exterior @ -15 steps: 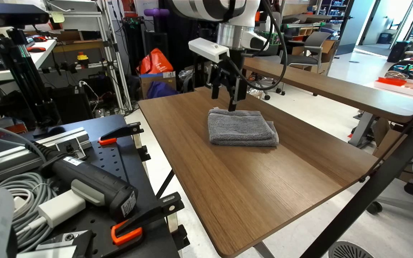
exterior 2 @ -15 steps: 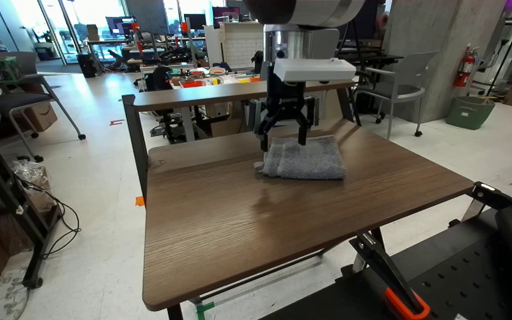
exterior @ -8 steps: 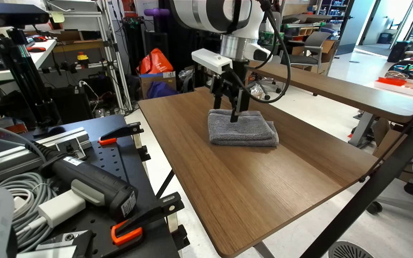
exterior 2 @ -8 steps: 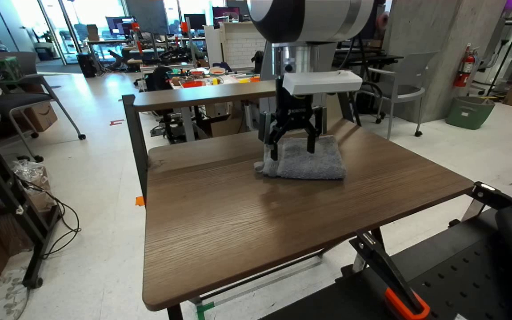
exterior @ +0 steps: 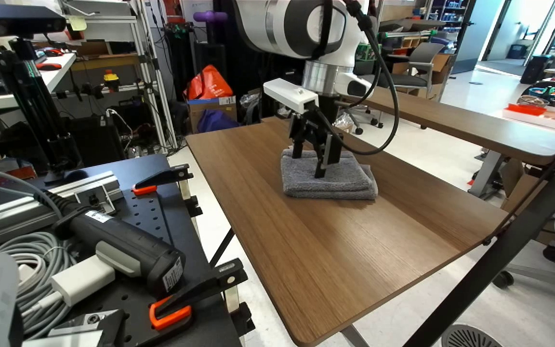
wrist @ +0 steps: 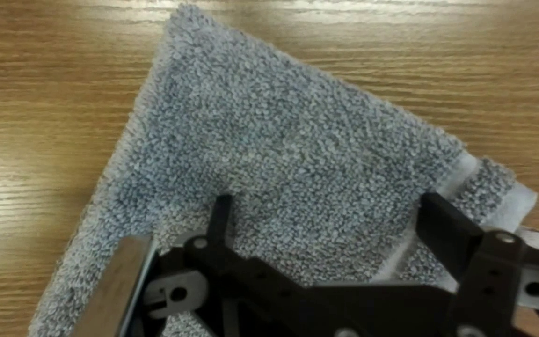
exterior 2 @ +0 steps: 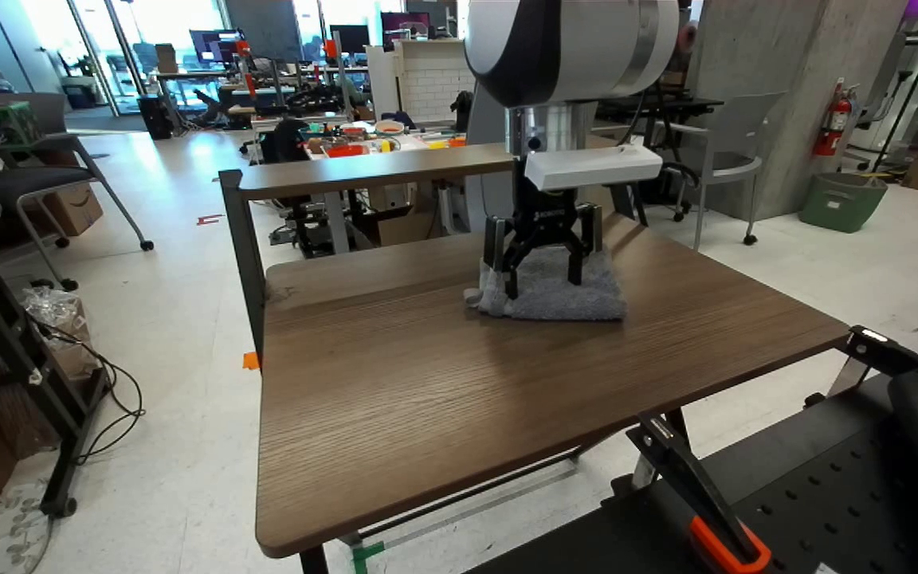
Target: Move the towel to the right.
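The grey folded towel lies flat on the brown table; it also shows in an exterior view and fills much of the wrist view. My gripper points down with its fingers apart and the tips on the towel's top. In an exterior view the gripper stands over the towel's middle and left part. In the wrist view the gripper has towel fabric below and between its open fingers, with nothing pinched. A pale band of the towel runs beside the right finger.
The brown table spreads around the towel in both exterior views. A raised wooden shelf runs along one long side. A black cart with orange-tipped clamps stands beside the opposite side.
My gripper has come down and shifted right in both exterior views, from above the towel onto its top. The towel has slid very slightly to the right in both. The fingers stay apart.
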`<action>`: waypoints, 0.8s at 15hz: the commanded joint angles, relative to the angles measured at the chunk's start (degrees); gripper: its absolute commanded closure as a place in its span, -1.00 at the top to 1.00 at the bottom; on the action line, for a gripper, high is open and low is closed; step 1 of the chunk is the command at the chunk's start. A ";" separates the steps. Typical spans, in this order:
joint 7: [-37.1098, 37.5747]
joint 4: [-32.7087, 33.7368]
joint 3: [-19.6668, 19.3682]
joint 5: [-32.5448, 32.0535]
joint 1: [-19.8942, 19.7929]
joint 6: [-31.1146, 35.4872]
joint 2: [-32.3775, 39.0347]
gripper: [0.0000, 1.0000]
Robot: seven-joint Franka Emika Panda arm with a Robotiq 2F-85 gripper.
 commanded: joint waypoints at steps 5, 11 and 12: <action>0.36 -2.56 -1.68 -0.46 -1.98 2.31 -0.31 1.00; 0.74 -7.44 -2.50 0.18 -4.48 5.69 -2.56 1.00; 0.96 -8.57 -2.67 0.38 -4.91 6.34 -3.10 1.00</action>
